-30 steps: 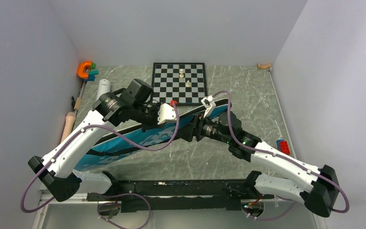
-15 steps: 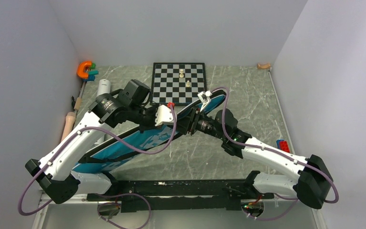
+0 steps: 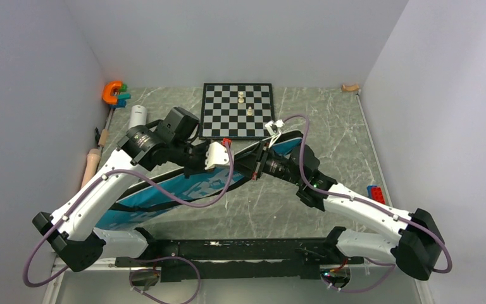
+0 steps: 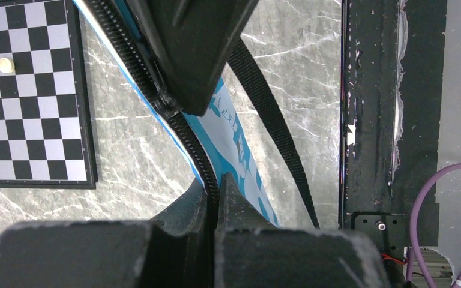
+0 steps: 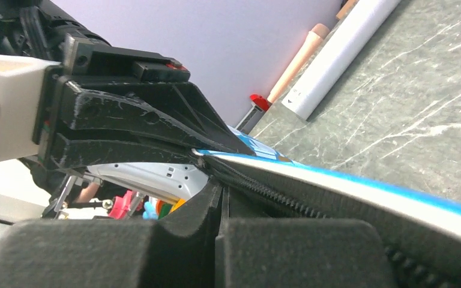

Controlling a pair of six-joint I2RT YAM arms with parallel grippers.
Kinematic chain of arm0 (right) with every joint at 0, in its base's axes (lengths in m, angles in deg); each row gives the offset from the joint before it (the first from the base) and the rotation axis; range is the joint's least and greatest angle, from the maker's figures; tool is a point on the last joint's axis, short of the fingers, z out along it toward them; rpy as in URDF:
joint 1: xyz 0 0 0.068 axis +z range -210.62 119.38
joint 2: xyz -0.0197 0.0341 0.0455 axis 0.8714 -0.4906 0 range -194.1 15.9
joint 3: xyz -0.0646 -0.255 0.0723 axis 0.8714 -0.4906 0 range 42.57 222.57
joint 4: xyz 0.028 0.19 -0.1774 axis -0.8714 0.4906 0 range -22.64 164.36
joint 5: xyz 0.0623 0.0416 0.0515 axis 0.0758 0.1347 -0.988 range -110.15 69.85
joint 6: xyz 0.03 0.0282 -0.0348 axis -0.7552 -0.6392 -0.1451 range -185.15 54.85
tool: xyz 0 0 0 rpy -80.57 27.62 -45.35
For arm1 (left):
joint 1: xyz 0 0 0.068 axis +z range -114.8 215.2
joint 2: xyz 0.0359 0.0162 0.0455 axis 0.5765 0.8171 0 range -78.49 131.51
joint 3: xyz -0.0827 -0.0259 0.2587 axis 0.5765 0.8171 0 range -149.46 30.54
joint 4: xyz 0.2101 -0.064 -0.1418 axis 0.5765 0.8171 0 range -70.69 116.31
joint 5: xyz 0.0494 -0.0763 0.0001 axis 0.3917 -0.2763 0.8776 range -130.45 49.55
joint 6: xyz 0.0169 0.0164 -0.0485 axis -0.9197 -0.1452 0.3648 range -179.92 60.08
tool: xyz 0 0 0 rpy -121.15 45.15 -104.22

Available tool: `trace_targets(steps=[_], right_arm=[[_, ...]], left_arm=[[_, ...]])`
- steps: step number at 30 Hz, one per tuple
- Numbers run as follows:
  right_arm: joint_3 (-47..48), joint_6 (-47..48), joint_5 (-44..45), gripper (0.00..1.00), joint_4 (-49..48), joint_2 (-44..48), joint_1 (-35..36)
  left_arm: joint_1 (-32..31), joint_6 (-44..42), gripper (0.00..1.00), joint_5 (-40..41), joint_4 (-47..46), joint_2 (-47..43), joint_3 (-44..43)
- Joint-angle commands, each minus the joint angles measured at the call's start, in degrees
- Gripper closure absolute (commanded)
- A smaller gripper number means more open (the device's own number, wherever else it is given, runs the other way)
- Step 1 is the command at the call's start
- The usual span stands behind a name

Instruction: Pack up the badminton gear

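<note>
The blue racket-shaped bag point(image 3: 190, 187) hangs tilted above the table, its black strap point(image 4: 270, 114) dangling below. My left gripper point(image 3: 233, 158) is shut on the bag's zipper edge point(image 4: 195, 153), and its fingertips point(image 4: 231, 198) pinch the black zipper tape. Facing it from the right, my right gripper point(image 3: 254, 166) is shut at the same edge. Its fingertips point(image 5: 204, 198) meet where the zipper teeth point(image 5: 276, 195) begin. The white tube point(image 3: 138, 115) lies on the table at the back left, also seen in the right wrist view as the tube point(image 5: 342, 48).
A chessboard point(image 3: 238, 109) with a few pieces lies behind the grippers. A tan rolling pin point(image 3: 90, 166) and an orange clamp point(image 3: 112, 92) sit along the left wall. A red-and-blue brick point(image 3: 374, 193) rests at the right. The black base rail point(image 4: 366, 120) runs along the near edge.
My right gripper has moved left along the bag's edge toward the left gripper and gone from open to shut. The bag's right end has dropped slightly. The left gripper kept its grip.
</note>
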Motion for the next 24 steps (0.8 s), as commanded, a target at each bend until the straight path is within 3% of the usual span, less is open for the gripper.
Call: trace_targets(steps=[1, 18, 21, 24], right_arm=[[-0.3, -0.1, 1.4, 1.0, -3.1, 2.9, -1.2], [-5.4, 0.2, -0.7, 1.0, 2.5, 9.8, -1.7], [-5.4, -0.4, -2.7, 0.63, 3.1, 9.4, -1.7], [-6.0, 0.2, -1.9, 0.37, 4.0, 11.3, -1.8]], left_arm=[[-1.1, -2.2, 1.0, -3.2, 0.0, -2.0, 0.0], [-1.1, -1.9, 1.0, -2.4, -0.4, -1.8, -0.8], [-1.0, -2.0, 1.0, -2.5, -0.4, -1.8, -1.1], [-1.0, -2.1, 1.0, -2.5, -0.1, -1.8, -1.4]])
